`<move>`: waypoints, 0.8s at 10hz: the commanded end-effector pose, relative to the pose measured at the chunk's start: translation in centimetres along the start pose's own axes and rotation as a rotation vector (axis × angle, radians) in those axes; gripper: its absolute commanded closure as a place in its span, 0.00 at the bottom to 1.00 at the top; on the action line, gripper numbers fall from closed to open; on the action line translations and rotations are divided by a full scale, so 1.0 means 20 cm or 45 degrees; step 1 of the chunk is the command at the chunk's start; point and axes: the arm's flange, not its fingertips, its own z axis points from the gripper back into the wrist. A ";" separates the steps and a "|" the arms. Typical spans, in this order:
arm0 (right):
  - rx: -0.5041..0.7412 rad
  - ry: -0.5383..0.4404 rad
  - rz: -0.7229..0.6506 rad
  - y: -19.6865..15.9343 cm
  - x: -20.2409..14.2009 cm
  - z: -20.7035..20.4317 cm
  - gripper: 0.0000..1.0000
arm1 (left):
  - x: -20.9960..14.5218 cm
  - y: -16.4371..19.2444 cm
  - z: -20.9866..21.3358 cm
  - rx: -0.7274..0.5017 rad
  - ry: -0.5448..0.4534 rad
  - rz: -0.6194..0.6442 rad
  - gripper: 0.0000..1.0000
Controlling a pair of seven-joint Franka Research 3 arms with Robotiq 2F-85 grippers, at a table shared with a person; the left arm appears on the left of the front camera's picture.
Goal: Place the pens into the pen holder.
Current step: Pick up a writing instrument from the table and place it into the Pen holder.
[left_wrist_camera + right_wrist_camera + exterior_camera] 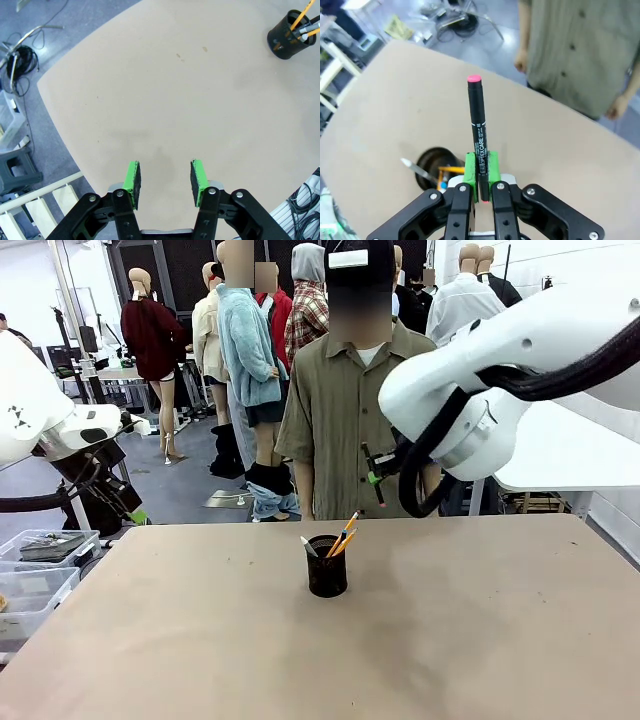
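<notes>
A bare tan tabletop (450, 640) is seen in a busy room, a person in an olive shirt (350, 410) standing at its far edge. The small black mesh cup (327, 567) holds yellow-orange pencils (343, 538) leaning right. The right tool (481, 170) is clamped on a dark pink-tipped pen (477, 130), its long axis along the fingers, tip outward, above the cup. The left tool (166, 180) is parted, empty.

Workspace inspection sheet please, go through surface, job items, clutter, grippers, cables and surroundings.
Surface: tan table, bare apart from the holder.
Job's things: black mesh pen holder upright mid-table with yellow pencils and a grey-tipped pen; dark marker held above it.
Clutter: nothing seen on the table.
Grippers: left gripper jaws apart, empty; right gripper shut on the marker.
Cables: black hose on right arm.
Surroundings: person at far side; plastic bins left.
</notes>
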 end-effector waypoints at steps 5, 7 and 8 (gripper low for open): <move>0.487 -0.175 0.422 0.12 -0.10 -0.12 1.00 | 0.01 0.01 0.00 0.022 0.001 0.006 0.46; 0.585 -0.117 0.487 0.19 -0.10 -0.22 1.00 | 0.01 0.01 0.00 0.022 0.001 0.006 0.46; 0.602 -0.086 0.488 0.22 -0.11 -0.26 1.00 | 0.01 0.01 0.00 0.022 0.001 0.006 0.46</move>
